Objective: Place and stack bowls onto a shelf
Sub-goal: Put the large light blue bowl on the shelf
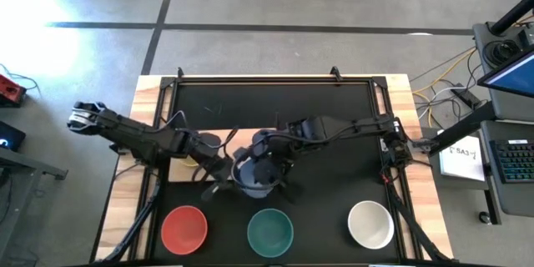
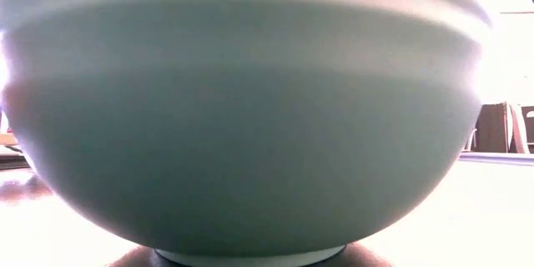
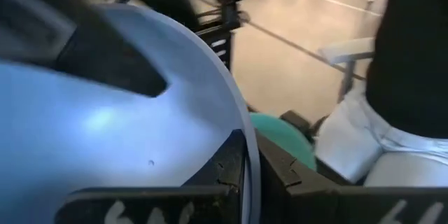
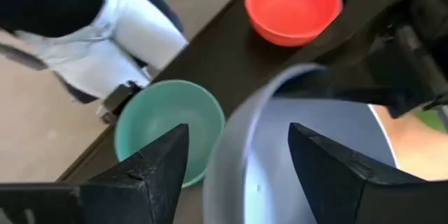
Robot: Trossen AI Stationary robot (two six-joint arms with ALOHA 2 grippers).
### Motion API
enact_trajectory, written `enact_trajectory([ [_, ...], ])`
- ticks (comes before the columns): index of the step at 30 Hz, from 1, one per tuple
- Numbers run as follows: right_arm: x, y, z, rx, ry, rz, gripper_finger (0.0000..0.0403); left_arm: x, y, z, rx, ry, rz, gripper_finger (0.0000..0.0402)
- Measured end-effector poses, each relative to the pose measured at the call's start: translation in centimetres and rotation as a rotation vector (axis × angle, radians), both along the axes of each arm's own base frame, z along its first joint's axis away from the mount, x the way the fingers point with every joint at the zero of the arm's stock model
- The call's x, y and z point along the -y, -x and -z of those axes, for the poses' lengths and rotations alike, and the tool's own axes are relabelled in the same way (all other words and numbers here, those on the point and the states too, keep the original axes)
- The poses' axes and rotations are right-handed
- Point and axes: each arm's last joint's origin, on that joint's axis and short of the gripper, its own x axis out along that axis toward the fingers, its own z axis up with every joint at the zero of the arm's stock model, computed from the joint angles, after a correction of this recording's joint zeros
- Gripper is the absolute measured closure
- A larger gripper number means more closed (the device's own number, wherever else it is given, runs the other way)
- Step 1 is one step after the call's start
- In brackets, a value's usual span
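Pale blue round plastic bowl (image 1: 253,177) mostly hidden by both arms.
Its rim is clamped by the left gripper (image 3: 250,175); the right gripper (image 4: 238,157) is spread across it.

Three bowls sit in a row along the table's (image 1: 334,108) near edge: one bowl (image 1: 183,228) left, one (image 1: 270,230) centre, one (image 1: 370,224) right. A fourth bowl (image 1: 253,177) is just behind the centre one, between the left gripper (image 1: 219,169) and right gripper (image 1: 275,169).

The high view looks straight down on the table (image 1: 334,125). The low view sits against the teal bowl (image 2: 242,125). Both wrist views share that bowl (image 4: 164,129).
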Motion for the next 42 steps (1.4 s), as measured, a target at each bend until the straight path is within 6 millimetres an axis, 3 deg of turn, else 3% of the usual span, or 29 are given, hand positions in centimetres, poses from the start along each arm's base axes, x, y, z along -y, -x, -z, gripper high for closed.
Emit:
enact_trajectory([
  [11,0.9,1.7,-2.6,-0.014,0.140,0.204,0.0143,-2.5,0.2,0.7,-0.115,-0.012,-0.097,0.0401],
  [17,1.5,3.7,-4.1,-0.047,0.167,0.313,0.0146,-2.8,2.2,0.0,-0.179,-0.038,-0.114,0.0401],
  [21,2.2,5.1,-4.5,-0.109,0.240,0.466,0.0150,-3.5,3.3,0.5,-0.278,-0.152,-0.302,0.0401],
  [26,2.6,6.1,-3.5,-0.299,0.211,0.702,0.0151,-3.8,3.1,2.2,-0.383,-0.207,-0.416,0.0401],
  [32,2.2,6.6,-1.3,-0.500,0.124,0.955,0.0156,-3.6,1.7,3.9,-0.433,-0.220,-0.422,0.0401],
  [42,-0.8,7.8,2.5,-0.689,0.096,1.165,0.0158,-3.5,0.1,6.8,-0.527,-0.292,-0.454,0.0401],
])
